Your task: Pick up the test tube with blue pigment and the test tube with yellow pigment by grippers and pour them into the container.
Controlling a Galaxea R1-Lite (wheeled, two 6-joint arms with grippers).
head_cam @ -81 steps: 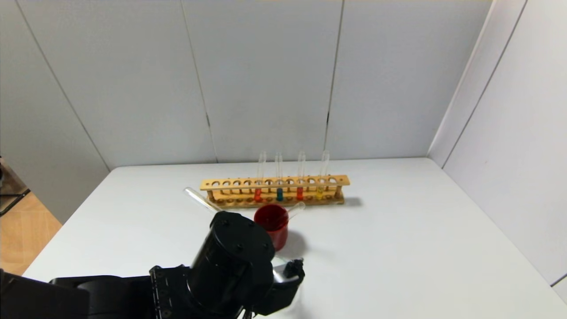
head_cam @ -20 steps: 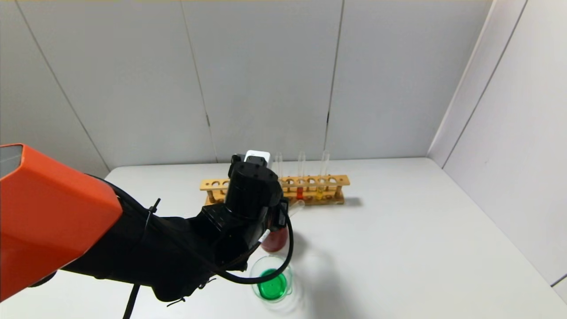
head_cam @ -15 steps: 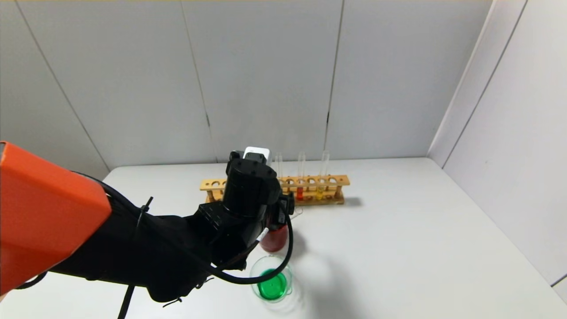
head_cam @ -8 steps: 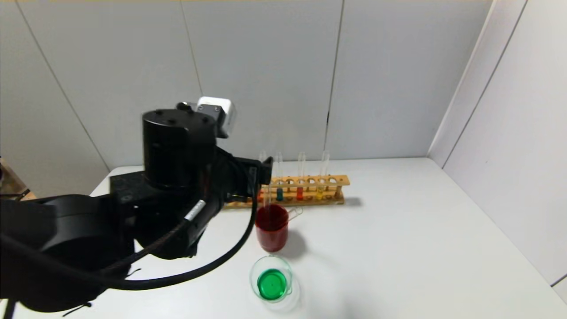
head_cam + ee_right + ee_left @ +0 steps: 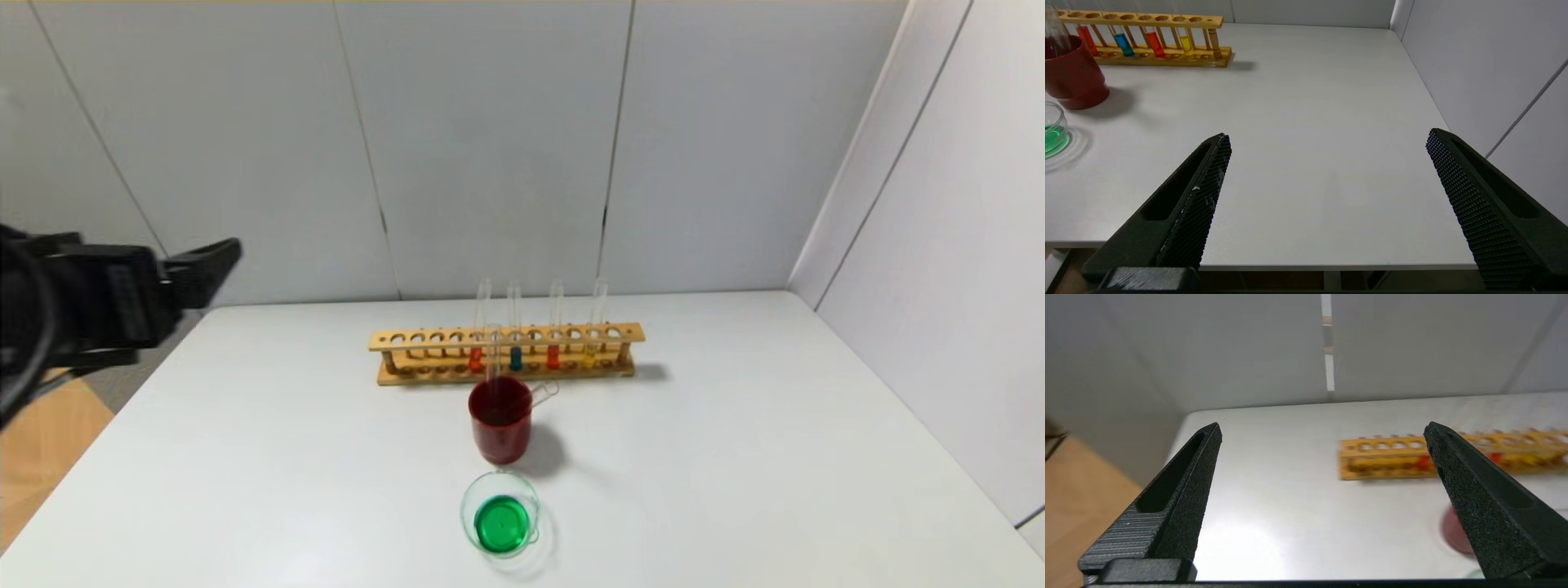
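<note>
You have one wooden rack (image 5: pixel 506 353) holding four upright tubes: two orange-red, one blue (image 5: pixel 515 357), one yellow (image 5: pixel 589 356). In front of the rack: one red cup (image 5: pixel 500 430) with two empty tubes, and one glass dish (image 5: pixel 500 514) of green liquid.

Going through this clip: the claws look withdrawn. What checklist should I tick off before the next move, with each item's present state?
1. Left claw open and empty: ok, raised high over the table's left part.
2. Right claw open and empty: ok, over the table's near right part.
3. Container upright, holding green liquid: ok.
4. Empty tubes put away in the red cup: ok, one upright, one leaning on the rim.
5. Rack standing, with four filled tubes upright in it: ok.
6. Spills beside the container: cannot tell.
</note>
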